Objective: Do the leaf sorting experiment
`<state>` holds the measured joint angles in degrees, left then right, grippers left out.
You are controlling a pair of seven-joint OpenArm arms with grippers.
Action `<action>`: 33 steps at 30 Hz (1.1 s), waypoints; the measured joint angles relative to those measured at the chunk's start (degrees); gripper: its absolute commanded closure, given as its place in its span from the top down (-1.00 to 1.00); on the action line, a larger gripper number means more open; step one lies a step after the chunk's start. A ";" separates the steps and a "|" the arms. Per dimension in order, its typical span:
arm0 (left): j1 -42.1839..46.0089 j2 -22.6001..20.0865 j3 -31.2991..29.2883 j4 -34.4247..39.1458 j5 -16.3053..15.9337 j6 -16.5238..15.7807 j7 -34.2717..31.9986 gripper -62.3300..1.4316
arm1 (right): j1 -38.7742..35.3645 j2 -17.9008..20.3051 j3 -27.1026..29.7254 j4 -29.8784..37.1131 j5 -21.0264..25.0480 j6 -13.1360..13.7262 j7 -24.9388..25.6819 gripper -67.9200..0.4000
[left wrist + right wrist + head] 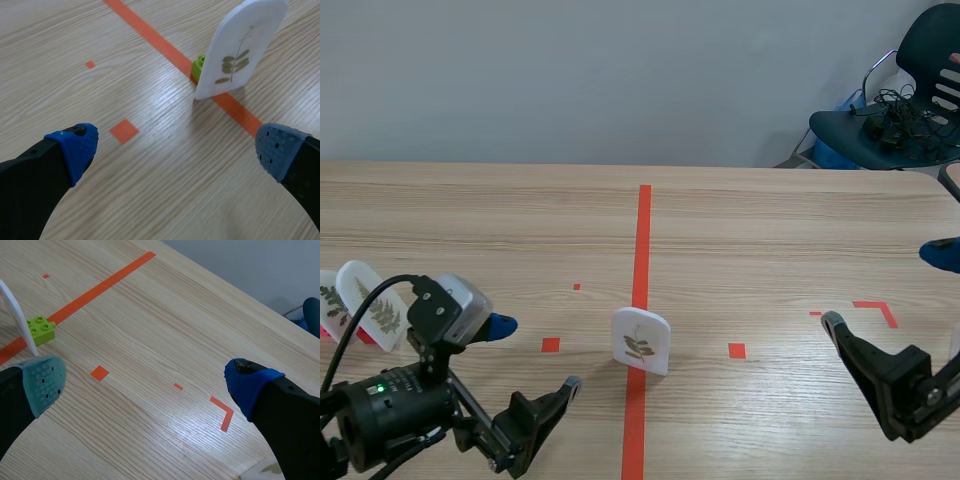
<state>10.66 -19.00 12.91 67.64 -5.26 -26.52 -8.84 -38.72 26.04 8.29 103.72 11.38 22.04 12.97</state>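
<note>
Worktop (770, 230): pale wood grain. It is marked with an orange-red tape line running away from the robot down the middle, several small squares, and one corner mark on the right half.

Leaf card (641, 341): white, round-topped, upright, bearing a small sprig of oval leaflets. It stands on the centre tape line on the robot's side of the worktop, between the two arms.

Green brick (199, 66): studded, on the tape line right at the card's foot, on the side away from the robot. Whether the card is slotted into it cannot be told.

Further leaf cards (375, 305): two, white, same shape, each with a leaf sprig. They stand upright at the left end of the worktop, just behind the left arm's wrist camera, one partly overlapping the other.

Left tool (533, 355): low over the worktop, left of the centre card and apart from it. Its fingers are spread wide, with blue dotted pads (75, 147) and only bare wood and a tape square between them. The card stands ahead, toward the right finger.

Right tool (886, 288): raised over the right half, well apart from the card. Its fingers are spread wide, one pad grey-green (45, 382) and the other blue, gripping nothing.

Chair (910, 110): dark, beyond the far right corner, with black cables (890, 118) tangled on the seat.

Wall (570, 70): plain pale grey.
</note>
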 measured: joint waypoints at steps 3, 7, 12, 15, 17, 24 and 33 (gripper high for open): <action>-3.91 1.95 3.37 -3.96 2.34 -0.04 -2.36 1.00 | 0.11 0.00 0.00 0.00 0.00 0.00 -0.15 1.00; -8.28 4.61 7.72 -8.17 5.64 0.50 -5.38 1.00 | 0.13 0.00 0.00 0.00 0.00 0.00 -0.15 1.00; -12.20 6.80 11.91 -11.41 7.85 5.49 -7.34 1.00 | 0.13 0.00 0.00 0.00 0.00 0.00 -0.15 1.00; -14.19 6.93 13.14 -12.72 8.28 5.49 -7.28 0.67 | 0.13 0.00 0.00 0.00 0.00 0.00 -0.15 1.00; -14.49 6.93 13.33 -12.87 8.48 5.51 -7.32 0.34 | 0.13 0.00 0.00 0.00 0.00 0.00 -0.15 1.00; -14.16 6.91 13.51 -12.87 8.50 5.40 -7.34 -0.52 | 0.13 0.00 0.00 0.00 0.00 0.00 -0.17 1.00; -14.16 6.47 13.49 -12.79 8.48 4.96 -7.34 -0.79 | 0.13 0.00 0.00 0.00 0.00 0.00 -0.17 1.00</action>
<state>-3.51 -12.53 26.39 54.85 3.22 -21.56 -16.19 -38.59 26.04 8.29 103.72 11.38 22.04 12.80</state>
